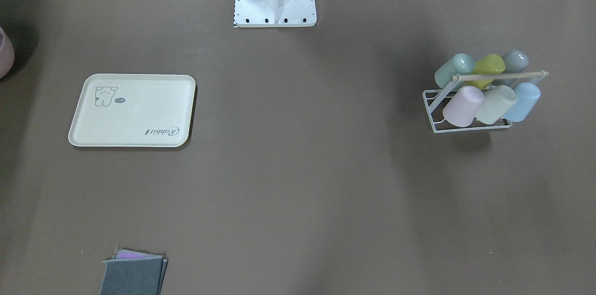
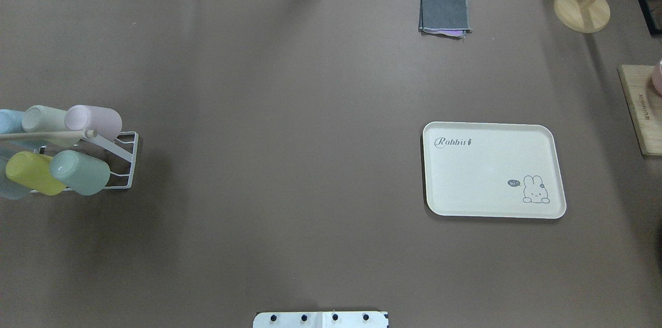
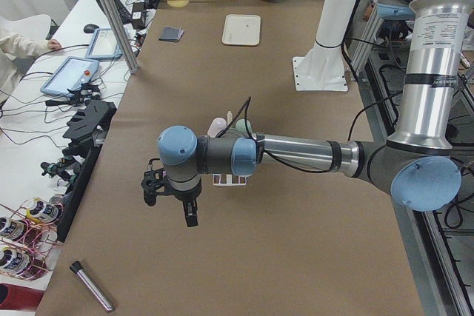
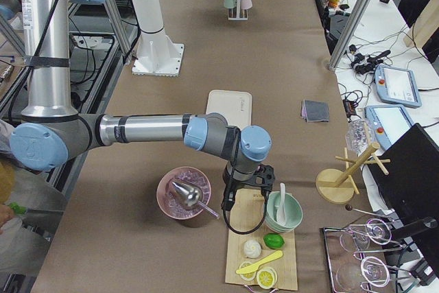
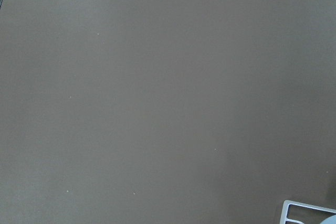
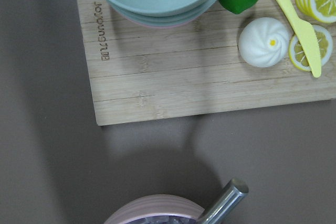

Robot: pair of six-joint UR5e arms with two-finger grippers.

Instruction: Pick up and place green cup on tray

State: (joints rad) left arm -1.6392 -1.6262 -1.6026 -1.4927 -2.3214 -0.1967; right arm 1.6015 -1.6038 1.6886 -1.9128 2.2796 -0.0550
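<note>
The green cup [image 2: 80,172] lies tilted on a wire rack [image 2: 132,162], near the left claw [image 3: 170,206], which hangs over bare bench [image 2: 289,162]. The tray [image 2: 494,168] lies well beyond. I cannot tell whether that claw's jaws are apart. The approach seems to be the step in hand; next, line up on the cup.

**A robot lab, set up for testing**

A left arm [image 3: 296,155] and a right arm [image 4: 144,130], both industrial, are stretching out over a long table [image 2: 289,110] under a brown cover. Aluminium posts [image 3: 111,12] are standing along its edge. On white benches beside it, pendants [image 3: 70,75] and cables [image 3: 44,112] are lying about, and a person [image 3: 18,46] is sitting there. A tray [image 2: 491,167], a cup rack [image 1: 500,75] and play food [image 4: 274,241] are sitting on the table.
</note>
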